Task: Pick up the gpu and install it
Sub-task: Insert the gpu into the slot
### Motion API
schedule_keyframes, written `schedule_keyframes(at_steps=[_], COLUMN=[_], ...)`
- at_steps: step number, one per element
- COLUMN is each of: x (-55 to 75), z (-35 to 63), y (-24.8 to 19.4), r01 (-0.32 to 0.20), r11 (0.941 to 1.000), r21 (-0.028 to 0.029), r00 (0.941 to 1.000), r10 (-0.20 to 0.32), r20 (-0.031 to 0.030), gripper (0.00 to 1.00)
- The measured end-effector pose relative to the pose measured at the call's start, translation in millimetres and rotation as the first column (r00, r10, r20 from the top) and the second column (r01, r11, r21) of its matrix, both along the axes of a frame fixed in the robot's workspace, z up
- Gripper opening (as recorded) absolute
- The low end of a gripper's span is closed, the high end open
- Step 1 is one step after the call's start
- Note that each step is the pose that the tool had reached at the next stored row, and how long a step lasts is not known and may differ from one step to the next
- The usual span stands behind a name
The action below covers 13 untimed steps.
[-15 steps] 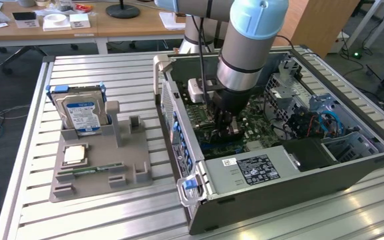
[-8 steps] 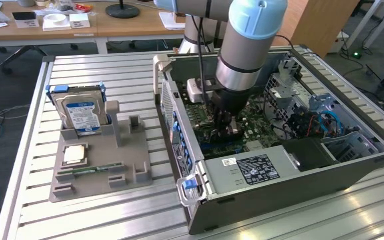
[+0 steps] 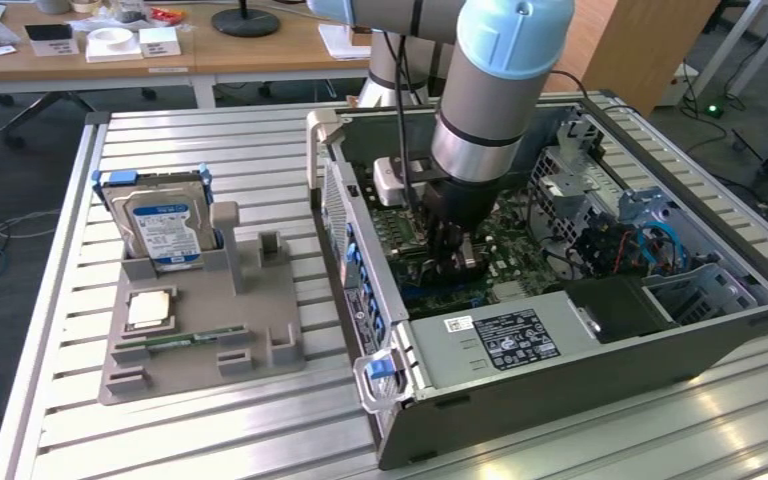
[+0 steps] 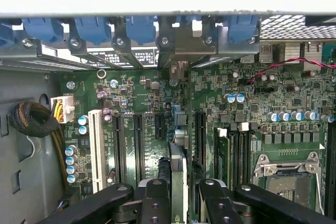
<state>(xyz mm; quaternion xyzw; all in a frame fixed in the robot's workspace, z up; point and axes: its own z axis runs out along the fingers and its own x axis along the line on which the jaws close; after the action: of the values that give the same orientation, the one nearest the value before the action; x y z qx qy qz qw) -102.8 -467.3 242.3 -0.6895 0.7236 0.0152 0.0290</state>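
The arm (image 3: 491, 90) is a thick silver-grey tube with a pale blue joint cap above it. A black cable runs down its side past a small white box, perhaps the camera mount. The gripper (image 4: 185, 195) is black, its linked fingers (image 4: 157, 203) set with round screw heads.

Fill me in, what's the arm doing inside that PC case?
The arm has its gripper down inside the open computer case, over the motherboard. Its fingers are closed on the gpu, a thin card seen edge-on, held upright over the expansion slots. Whether the card is seated yet cannot be told. On the table at the exterior view's left, the gray fixture holds the hard drive and a memory stick.
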Motion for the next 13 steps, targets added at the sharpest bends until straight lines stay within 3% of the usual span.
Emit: schedule_keyframes(at_steps=[4, 6, 8, 10, 13], x=[-0.4, -0.1, 0.0, 0.0, 0.0], z=[-0.3, -0.1, 0.0, 0.0, 0.1], y=[0.1, 0.0, 0.0, 0.0, 0.0], r01=[0.001, 0.000, 0.000, 0.000, 0.000], r11=[1.0000, 1.0000, 1.0000, 1.0000, 1.0000], r21=[0.0007, 0.0002, 0.0001, 0.0000, 0.0000], r00=[1.0000, 1.0000, 1.0000, 1.0000, 1.0000], r10=[-0.001, 0.000, 0.000, 0.000, 0.000], r20=[0.0001, 0.0001, 0.0001, 0.0000, 0.0000], gripper=[0.27, 0.39, 0.39, 0.51, 0.57])
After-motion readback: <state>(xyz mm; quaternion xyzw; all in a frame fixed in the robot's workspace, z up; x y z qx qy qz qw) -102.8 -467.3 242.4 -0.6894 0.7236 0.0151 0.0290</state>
